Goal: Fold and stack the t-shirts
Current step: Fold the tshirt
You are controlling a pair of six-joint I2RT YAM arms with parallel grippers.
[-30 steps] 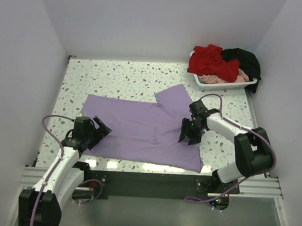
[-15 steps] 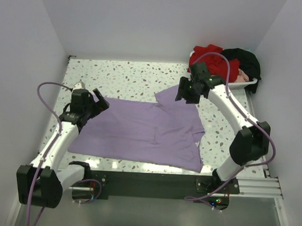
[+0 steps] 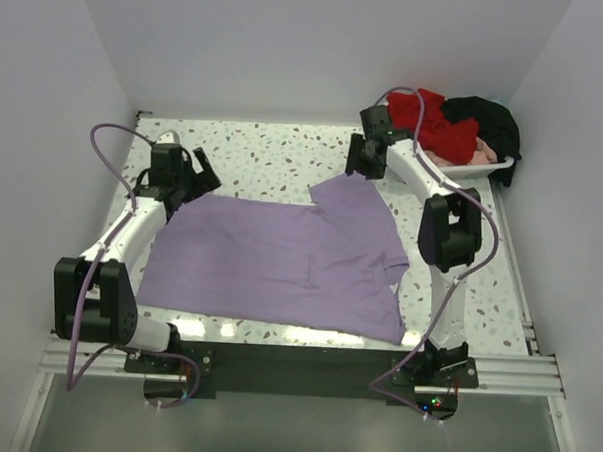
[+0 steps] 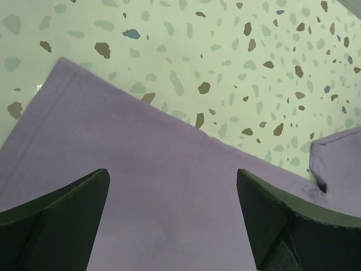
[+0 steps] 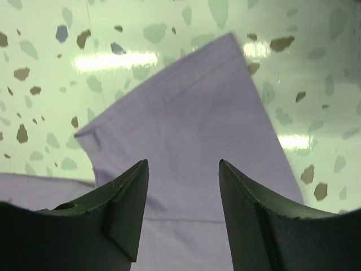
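Top external shows you the large lavender cloth t-shirt [image 3: 280, 260] spread flat, with red, black and pink shirts [image 3: 431, 124] heaped beyond its far right corner. Over its far left corner your left gripper [image 3: 202, 175] gapes wide, empty; over its far sleeve your right gripper [image 3: 364, 161] stands partly parted, empty.

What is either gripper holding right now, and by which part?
Nothing. Both the left gripper and right gripper hover open above the lavender t-shirt.

Plain pale walls [image 3: 289, 45] on three sides. Speckled terrazzo tabletop [image 3: 255, 149] (glossy, bright glare patches near front edge). Aluminium rail [image 3: 520, 372] along front.
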